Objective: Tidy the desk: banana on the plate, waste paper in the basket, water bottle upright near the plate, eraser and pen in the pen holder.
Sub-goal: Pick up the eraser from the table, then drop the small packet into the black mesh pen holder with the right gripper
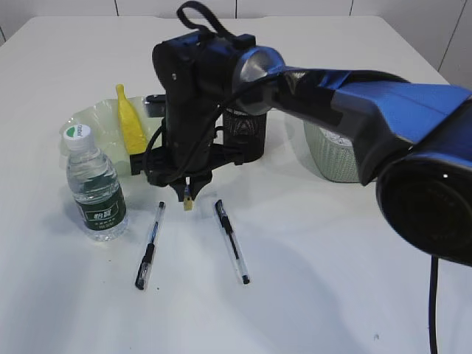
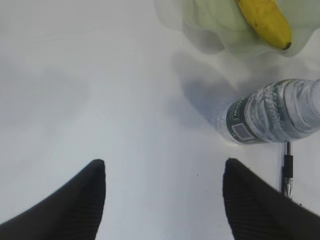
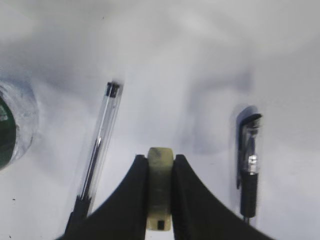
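Observation:
My right gripper (image 1: pixel 189 198) reaches across to the middle of the table and is shut on a small pale yellow eraser (image 3: pixel 160 180), held just above the tabletop between two pens. One pen (image 1: pixel 150 245) lies to its left, the other pen (image 1: pixel 231 240) to its right. The banana (image 1: pixel 131 122) rests on the pale green plate (image 1: pixel 92 118). The water bottle (image 1: pixel 94 184) stands upright in front of the plate. My left gripper (image 2: pixel 165 167) hangs open over bare table near the bottle (image 2: pixel 272 112). Waste paper is in the basket, mostly hidden.
The black mesh pen holder (image 1: pixel 243 133) stands behind the right gripper, partly hidden by the arm. A light green basket (image 1: pixel 332 158) sits to its right. The right arm's blue forearm crosses the right half of the exterior view.

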Tool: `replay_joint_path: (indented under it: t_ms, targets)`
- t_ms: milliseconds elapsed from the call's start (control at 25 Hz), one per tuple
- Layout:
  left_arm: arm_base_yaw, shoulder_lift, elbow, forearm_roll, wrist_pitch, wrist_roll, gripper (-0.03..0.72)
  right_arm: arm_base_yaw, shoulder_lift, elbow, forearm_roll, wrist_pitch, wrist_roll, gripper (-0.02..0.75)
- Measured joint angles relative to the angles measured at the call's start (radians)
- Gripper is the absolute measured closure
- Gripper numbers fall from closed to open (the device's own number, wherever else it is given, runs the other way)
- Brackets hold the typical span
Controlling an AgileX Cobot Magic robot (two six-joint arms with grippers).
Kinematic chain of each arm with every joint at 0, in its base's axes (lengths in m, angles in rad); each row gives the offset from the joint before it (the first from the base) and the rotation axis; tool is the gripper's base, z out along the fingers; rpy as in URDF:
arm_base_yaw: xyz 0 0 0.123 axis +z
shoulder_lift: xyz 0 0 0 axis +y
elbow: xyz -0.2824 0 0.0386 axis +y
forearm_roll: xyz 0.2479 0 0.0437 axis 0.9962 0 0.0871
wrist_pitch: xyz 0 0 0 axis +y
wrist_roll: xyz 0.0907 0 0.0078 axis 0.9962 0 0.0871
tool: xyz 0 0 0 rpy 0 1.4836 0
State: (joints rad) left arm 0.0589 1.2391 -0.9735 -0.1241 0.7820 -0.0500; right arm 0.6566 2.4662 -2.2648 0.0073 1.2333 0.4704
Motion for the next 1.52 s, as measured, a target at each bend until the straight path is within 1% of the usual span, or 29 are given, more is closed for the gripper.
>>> replay_joint_path:
  t_ms: [440,560,680,800,1000,1120,1240,1440,1520]
  targets:
    - [0.0,0.0,0.0,-0.02,0.0,0.0,0.176,-0.162,-0.159,0.0,-0.007,0.004,-0.104,0.661]
    - [0.0,0.0,0.0,-0.02,0.0,0.0,0.176,-0.2,-0.2,0.0,-0.031,0.006,-0.148,0.661]
    - [0.0,0.0,0.0,-0.02,0.0,0.0,0.176,-0.226,-0.233,0.0,-0.064,0.009,-0.19,0.661]
    - [0.0,0.0,0.0,-0.024,0.0,0.0,0.176,-0.235,-0.254,0.0,-0.109,0.012,-0.234,0.661]
    - [0.0,0.0,0.0,-0.027,0.0,0.0,0.176,-0.26,-0.266,0.0,-0.1,0.006,-0.258,0.662]
    - [0.0,0.0,0.0,-0.027,0.002,0.0,0.176,-0.28,-0.266,0.0,-0.1,-0.038,-0.27,0.662]
    - [0.0,0.0,0.0,-0.028,0.013,0.0,0.176,-0.308,-0.266,0.0,-0.067,-0.103,-0.289,0.662]
    - [0.0,0.0,0.0,-0.028,0.019,0.0,0.176,-0.353,-0.25,0.0,0.107,-0.213,-0.41,0.662]
    - [0.0,0.0,0.0,-0.028,0.019,0.0,0.176,-0.356,-0.219,0.0,0.152,-0.236,-0.449,0.662]
